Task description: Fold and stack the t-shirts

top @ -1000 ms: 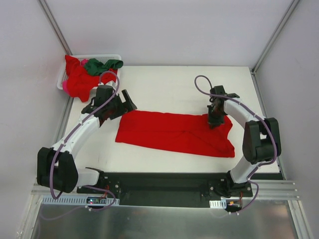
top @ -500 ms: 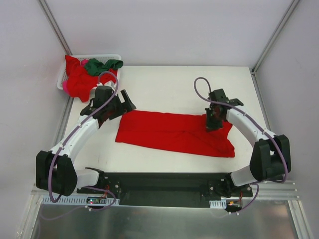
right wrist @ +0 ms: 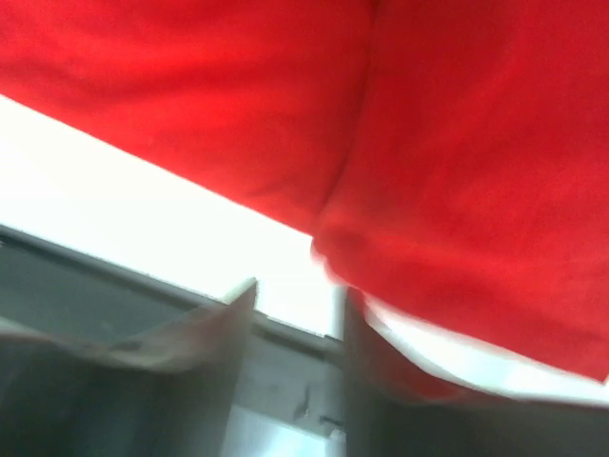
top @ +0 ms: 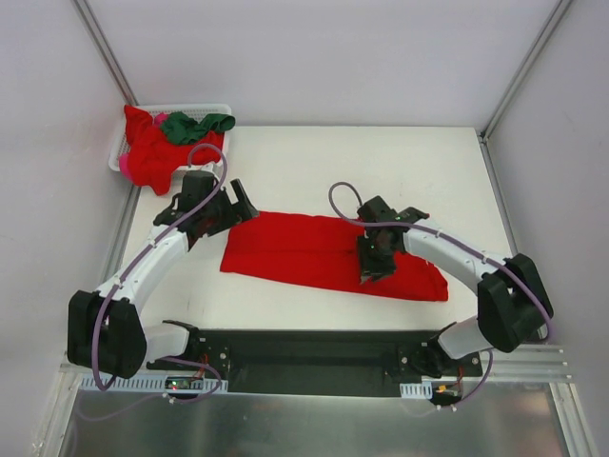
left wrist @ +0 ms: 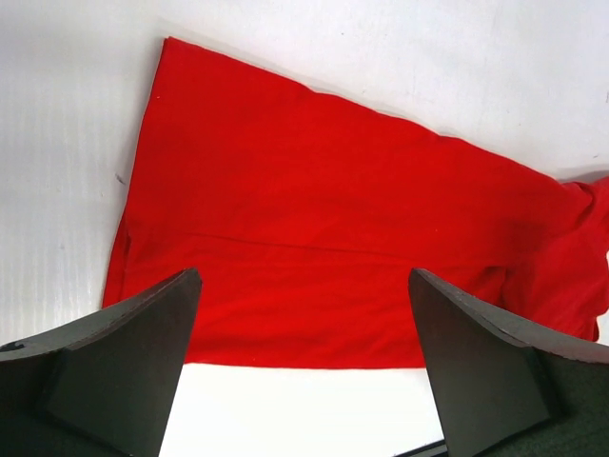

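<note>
A large red t-shirt [top: 304, 249] lies folded into a long strip across the middle of the table. My left gripper [top: 235, 204] hovers just off its far left corner, open wide. In the left wrist view the shirt [left wrist: 333, 219] fills the space ahead of the left gripper [left wrist: 303, 278], and nothing sits between the fingers. My right gripper [top: 372, 266] is over the shirt's right half near its front edge. In the blurred right wrist view the right gripper [right wrist: 300, 290] shows a clear gap and holds nothing, with the red cloth [right wrist: 428, 143] just ahead.
A white lattice basket [top: 118, 150] stands at the far left corner. It holds crumpled red shirts [top: 152, 157] and a dark green one [top: 196, 123]. The black base rail [top: 314, 347] runs along the table's near edge.
My right gripper has swung left from the shirt's far right end to its front middle and gone from shut to open. The left arm has barely shifted.
</note>
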Tool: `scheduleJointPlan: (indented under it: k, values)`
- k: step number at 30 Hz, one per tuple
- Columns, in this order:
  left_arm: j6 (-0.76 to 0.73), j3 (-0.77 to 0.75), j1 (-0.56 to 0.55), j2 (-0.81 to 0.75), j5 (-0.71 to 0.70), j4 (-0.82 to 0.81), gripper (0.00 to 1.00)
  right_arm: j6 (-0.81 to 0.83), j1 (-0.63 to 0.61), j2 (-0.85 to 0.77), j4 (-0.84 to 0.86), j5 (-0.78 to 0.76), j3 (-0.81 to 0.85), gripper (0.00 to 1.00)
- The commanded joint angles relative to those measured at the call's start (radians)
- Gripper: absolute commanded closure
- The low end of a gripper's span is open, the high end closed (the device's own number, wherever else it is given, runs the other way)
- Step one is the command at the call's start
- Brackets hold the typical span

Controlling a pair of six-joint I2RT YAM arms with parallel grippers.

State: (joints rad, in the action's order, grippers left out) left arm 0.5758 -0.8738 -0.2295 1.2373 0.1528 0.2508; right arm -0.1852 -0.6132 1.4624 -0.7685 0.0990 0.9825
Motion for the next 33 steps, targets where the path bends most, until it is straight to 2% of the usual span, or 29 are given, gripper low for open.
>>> scheduleJointPlan:
  k: [1,4,6,7,10,11,14,16,19,24,29,33]
  values:
    - [-0.039,0.006,-0.004,-0.026,0.008,0.011,0.09,-0.042,-0.016,-0.008,-0.060,-0.012,0.093,0.30]
    - [-0.030,-0.007,-0.004,-0.006,-0.007,0.033,0.08,0.004,-0.013,-0.031,-0.167,-0.057,0.212,0.07]
    - [-0.019,-0.025,-0.004,0.016,-0.010,0.041,0.08,0.026,0.013,-0.037,-0.248,-0.093,0.278,0.00]
    - [-0.011,-0.036,-0.004,0.028,-0.016,0.047,0.08,0.023,0.035,-0.039,-0.259,-0.128,0.338,0.00]
    - [0.027,-0.100,-0.004,0.106,0.010,0.071,0.08,-0.074,0.150,-0.024,-0.218,-0.137,0.374,0.00]
    - [0.044,-0.141,-0.004,0.157,0.020,0.083,0.08,-0.121,0.192,-0.019,-0.168,-0.148,0.364,0.00]
    - [0.084,-0.235,-0.031,0.272,0.031,0.148,0.08,-0.275,0.216,-0.004,-0.034,-0.234,0.292,0.00]
    - [0.072,-0.287,-0.075,0.332,0.007,0.227,0.08,-0.395,0.224,0.027,-0.005,-0.268,0.263,0.00]
    - [0.067,-0.356,-0.102,0.438,-0.025,0.272,0.09,-0.489,0.240,0.068,0.038,-0.260,0.188,0.00]
    - [0.090,-0.352,-0.114,0.559,-0.035,0.280,0.09,-0.536,0.282,0.153,0.115,-0.229,0.101,0.00]
    - [0.111,-0.367,-0.114,0.643,-0.042,0.280,0.09,-0.522,0.325,0.234,0.149,-0.252,0.102,0.00]
    - [0.137,-0.355,-0.113,0.653,-0.082,0.288,0.10,-0.462,0.340,0.303,0.155,-0.275,0.142,0.00]
